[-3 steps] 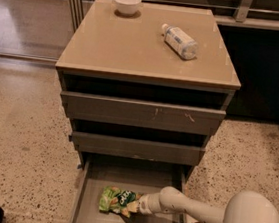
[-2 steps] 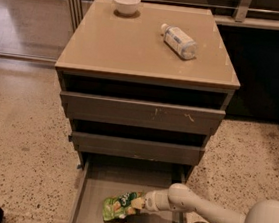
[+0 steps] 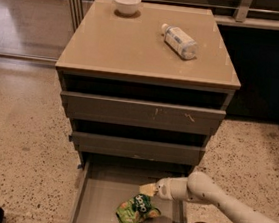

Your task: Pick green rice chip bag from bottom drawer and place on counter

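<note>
Jaws of the gripper [image 3: 148, 189] pinch the green rice chip bag [image 3: 137, 214] inside the open bottom drawer [image 3: 99, 199]; bowl [image 3: 127, 3] and bottle [image 3: 179, 41] sit on the counter [image 3: 136, 48].

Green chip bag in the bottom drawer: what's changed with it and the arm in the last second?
The gripper has moved up the picture, toward the cabinet; the small glossy green rice chip bag shifted right and sits just under it, hold unclear. The open grey bottom drawer, tan counter, white bowl and clear plastic bottle stayed put.
</note>
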Robot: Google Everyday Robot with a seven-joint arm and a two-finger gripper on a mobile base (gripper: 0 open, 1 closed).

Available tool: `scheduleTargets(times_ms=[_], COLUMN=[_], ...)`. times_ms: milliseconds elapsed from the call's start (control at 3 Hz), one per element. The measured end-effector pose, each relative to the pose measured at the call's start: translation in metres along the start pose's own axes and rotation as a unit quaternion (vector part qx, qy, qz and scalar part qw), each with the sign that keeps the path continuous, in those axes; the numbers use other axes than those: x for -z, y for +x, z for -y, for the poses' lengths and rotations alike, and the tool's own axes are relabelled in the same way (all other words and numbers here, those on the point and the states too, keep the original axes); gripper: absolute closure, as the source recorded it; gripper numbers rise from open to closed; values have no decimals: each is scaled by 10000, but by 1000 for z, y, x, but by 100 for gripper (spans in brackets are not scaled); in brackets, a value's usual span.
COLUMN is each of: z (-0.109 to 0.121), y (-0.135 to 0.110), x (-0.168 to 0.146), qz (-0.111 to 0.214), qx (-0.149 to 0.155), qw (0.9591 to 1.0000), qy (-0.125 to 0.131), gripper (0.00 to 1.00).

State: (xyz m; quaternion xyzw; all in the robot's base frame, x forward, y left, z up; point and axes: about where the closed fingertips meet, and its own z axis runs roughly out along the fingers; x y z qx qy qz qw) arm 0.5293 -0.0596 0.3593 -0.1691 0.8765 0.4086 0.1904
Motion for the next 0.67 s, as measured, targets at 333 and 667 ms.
scheduleTargets(times_ms=[333, 667], z=[0, 0], y=[-1, -1], x=[0, 0], qz=[-5, -5], qx=[17, 17], qw=[10000, 10000], qy=[7, 7], gripper=[100, 81])
